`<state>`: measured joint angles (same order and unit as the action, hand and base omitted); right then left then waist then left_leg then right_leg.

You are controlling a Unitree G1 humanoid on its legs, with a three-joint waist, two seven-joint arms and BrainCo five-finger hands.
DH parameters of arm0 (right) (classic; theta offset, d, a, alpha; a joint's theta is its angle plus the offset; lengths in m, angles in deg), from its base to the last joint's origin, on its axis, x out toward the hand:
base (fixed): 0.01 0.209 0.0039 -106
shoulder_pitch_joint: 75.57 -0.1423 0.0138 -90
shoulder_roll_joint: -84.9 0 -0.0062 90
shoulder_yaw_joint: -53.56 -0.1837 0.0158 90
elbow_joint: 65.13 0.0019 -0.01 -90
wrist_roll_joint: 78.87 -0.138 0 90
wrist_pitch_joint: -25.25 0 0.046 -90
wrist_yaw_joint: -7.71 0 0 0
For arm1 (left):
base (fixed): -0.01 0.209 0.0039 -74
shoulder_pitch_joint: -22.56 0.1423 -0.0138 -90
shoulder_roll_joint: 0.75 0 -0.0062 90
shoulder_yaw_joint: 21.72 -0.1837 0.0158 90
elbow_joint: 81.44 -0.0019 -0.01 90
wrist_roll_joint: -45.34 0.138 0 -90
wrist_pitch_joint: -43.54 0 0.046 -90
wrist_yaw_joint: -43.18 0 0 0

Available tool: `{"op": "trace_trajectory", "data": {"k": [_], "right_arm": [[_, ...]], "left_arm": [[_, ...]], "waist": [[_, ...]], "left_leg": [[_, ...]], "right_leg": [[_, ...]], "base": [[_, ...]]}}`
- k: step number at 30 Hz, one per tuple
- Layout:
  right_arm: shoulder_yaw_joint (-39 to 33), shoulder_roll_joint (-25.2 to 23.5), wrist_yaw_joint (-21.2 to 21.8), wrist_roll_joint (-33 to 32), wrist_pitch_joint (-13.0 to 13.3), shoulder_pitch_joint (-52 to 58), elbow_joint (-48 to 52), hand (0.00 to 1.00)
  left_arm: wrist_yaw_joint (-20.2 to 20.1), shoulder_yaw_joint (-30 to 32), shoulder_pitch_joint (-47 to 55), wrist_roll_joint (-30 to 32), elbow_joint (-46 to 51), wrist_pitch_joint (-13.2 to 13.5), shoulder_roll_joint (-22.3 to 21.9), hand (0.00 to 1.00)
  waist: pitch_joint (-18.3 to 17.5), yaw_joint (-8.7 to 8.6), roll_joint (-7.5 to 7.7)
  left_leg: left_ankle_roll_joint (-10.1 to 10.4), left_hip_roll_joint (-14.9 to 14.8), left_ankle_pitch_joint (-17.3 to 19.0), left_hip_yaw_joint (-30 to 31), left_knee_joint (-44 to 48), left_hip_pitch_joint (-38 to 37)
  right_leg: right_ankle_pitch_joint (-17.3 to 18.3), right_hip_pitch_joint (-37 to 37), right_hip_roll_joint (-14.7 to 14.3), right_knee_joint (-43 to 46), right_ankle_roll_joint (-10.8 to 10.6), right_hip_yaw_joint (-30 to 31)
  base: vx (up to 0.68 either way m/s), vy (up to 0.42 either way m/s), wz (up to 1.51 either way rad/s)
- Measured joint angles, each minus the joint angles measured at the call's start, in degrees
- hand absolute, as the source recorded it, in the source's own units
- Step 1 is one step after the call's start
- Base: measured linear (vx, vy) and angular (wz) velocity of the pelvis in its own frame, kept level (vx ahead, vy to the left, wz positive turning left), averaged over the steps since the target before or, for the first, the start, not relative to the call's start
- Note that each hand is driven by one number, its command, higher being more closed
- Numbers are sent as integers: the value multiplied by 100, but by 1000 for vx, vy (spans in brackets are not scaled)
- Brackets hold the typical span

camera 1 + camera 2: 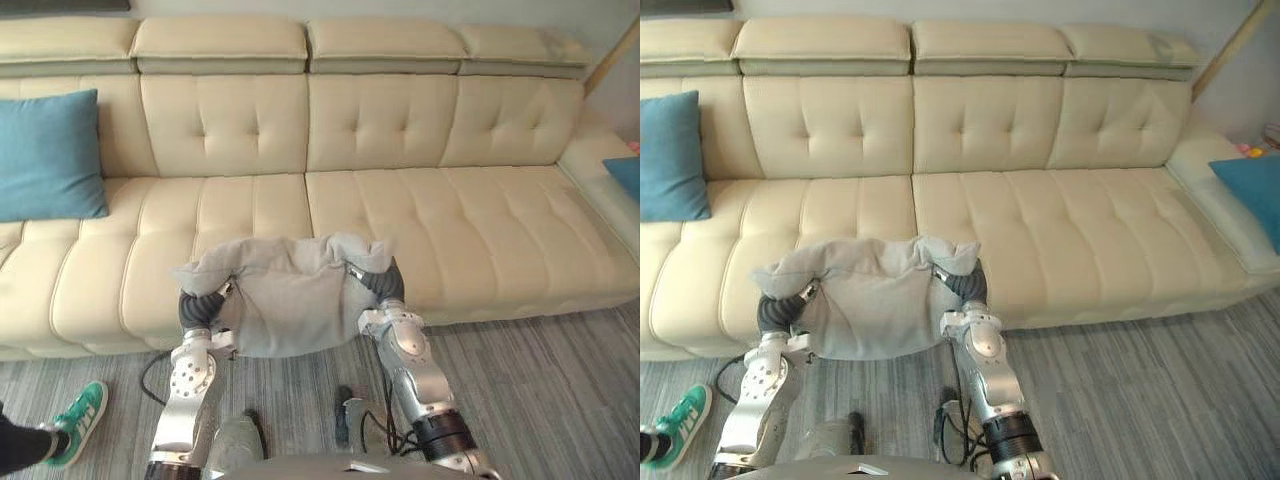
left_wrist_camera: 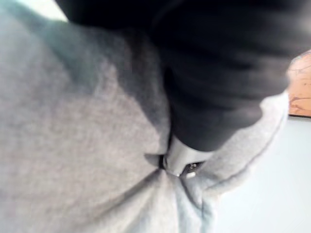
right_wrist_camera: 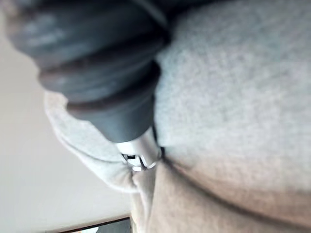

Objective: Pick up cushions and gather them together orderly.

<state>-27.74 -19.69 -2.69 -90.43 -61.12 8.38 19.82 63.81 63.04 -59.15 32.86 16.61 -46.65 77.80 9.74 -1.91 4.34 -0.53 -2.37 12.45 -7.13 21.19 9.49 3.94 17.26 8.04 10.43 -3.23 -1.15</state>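
Grey cushion (image 1: 290,300) held before the front edge of the cream sofa (image 1: 400,210), between left robot hand (image 1: 200,308) and right robot hand (image 1: 382,285). Wrist views: each sunk in fabric, gripping it. Blue cushion (image 1: 48,155) at sofa's left end. Right eye view shows more of second blue cushion (image 1: 1252,195) at right end.

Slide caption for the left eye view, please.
The left hand and right hand hold a grey cushion between them before a beige sofa with a blue cushion at its left end.
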Motion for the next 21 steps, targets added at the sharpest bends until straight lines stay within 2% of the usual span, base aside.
{"op": "trace_trajectory", "data": {"k": [1, 2, 3, 4, 6, 7, 8, 9, 11, 13, 14, 15, 17, 18, 19, 20, 21], "right_arm": [[-3, 138, -3, -15, 44, -52, 124, 100], [-16, 150, -19, -45, 41, -69, 108, 100], [-14, 198, -18, -42, -3, 1, 96, 100], [-14, 251, -13, -44, -7, 99, 114, 100], [-13, 267, -11, -43, -10, 137, 158, 100], [-12, 277, -10, -41, -10, 175, 233, 100], [-11, 350, -8, -49, -9, 275, 465, 100], [-7, 384, -8, -50, -8, 308, 537, 100], [8, 470, -3, -51, -8, 473, 908, 100], [19, 530, -3, -52, -6, 563, 1195, 100], [15, 541, -4, -52, 2, 584, 1313, 100], [8, 543, -9, -53, 92, 584, 1369, 100], [2, 539, -17, -56, 123, 582, 1359, 100], [1, 537, -18, -57, 123, 595, 1304, 100], [-3, 541, -18, -58, 122, 616, 1282, 100], [-3, 445, -17, -59, 119, 625, 1224, 100], [-5, 284, -16, -57, 116, 717, 1153, 100]], "left_arm": [[0, -13, -112, -22, -44, 36, -99, 100], [-1, -21, -219, -36, -159, 41, -112, 100], [0, -57, -219, -61, -294, 39, -152, 100], [-1, -111, -170, -82, -301, 39, -176, 100], [-1, -152, -169, -94, -298, 40, -189, 100], [-2, -168, -150, -95, -298, 40, -203, 100], [-6, -205, -132, -141, -296, 41, -304, 100], [-6, -215, -116, -149, -296, 41, -352, 100], [-9, -225, 12, -199, -292, 41, -546, 100], [-21, -222, 37, -258, -284, 41, -604, 100], [-24, -226, 42, -263, -256, 41, -658, 100], [-24, -223, 46, -265, -172, 48, -765, 100], [-24, -214, 26, -268, -158, 82, -795, 100], [-24, -203, 18, -295, -148, 93, -790, 100], [-23, -208, 24, -296, -142, 110, -798, 100], [-21, -199, 21, -296, -132, 147, -731, 100], [-18, -197, 41, -295, -132, 149, -630, 100]], "waist": [[96, -28, -238], [204, -27, -233], [215, -109, -319], [162, -123, -440], [100, -131, -513], [5, -153, -541], [-39, -194, -582], [-41, -194, -583], [-52, -163, -601], [-54, -78, -595], [-71, -13, -616], [-134, 33, -718], [-178, 62, -791], [-183, 95, -799], [-201, 126, -854], [-208, 171, -788], [-244, 167, -662]], "left_leg": [[417, -101, 364, 255, 137, -116], [389, -62, 398, 258, 253, -152], [461, -79, 454, 352, 212, -236], [573, -261, 518, 463, 154, -244], [710, -470, 528, 569, -5, -258], [767, -586, 436, 661, -238, -301], [908, -701, 241, 737, -272, -351], [916, -743, 183, 735, -178, -309], [818, -963, 16, 559, 802, 52], [681, -1116, -298, 197, 1615, 368], [669, -1129, -226, 55, 1797, 490], [601, -1127, -95, -99, 1697, 613], [531, -1107, -2, -211, 1312, 703], [517, -1019, -92, -226, 613, 687], [506, -987, -644, -211, -36, 545], [599, -927, -761, -236, -175, 470], [553, -748, -788, -252, -241, 428]], "right_leg": [[-374, -28, -108, 79, -274, 28], [-509, -25, -45, 243, -251, 68], [-607, 7, -125, 493, -150, 92], [-442, 9, -253, 594, -113, -26], [-299, -21, -429, 594, 6, -233], [-200, -27, -511, 569, 84, -382], [-157, -114, -564, 605, 194, -639], [-120, -158, -586, 621, 223, -703], [-34, -462, -671, 558, 342, -994], [-9, -801, -637, 331, 383, -1036], [-6, -925, -585, 220, 388, -1026], [-6, -981, -533, 153, 388, -1029], [-6, -1034, -474, 104, 388, -1026], [-9, -1075, -404, 114, 377, -1024], [28, -1095, -417, 134, 265, -1001], [163, -1122, -398, 170, 31, -859], [156, -1105, -241, 172, 33, -787]], "base": [[176, -41, 55], [122, -89, 36], [157, -119, 34], [198, -152, 29], [244, -193, 20], [402, -263, 45], [304, -179, 49], [391, -212, 60], [301, -183, 42], [228, -73, 20], [221, -2, 4], [172, 67, 1], [110, 121, 5], [81, 185, 0], [91, 257, -9], [84, 248, -5], [59, 208, 2]]}}
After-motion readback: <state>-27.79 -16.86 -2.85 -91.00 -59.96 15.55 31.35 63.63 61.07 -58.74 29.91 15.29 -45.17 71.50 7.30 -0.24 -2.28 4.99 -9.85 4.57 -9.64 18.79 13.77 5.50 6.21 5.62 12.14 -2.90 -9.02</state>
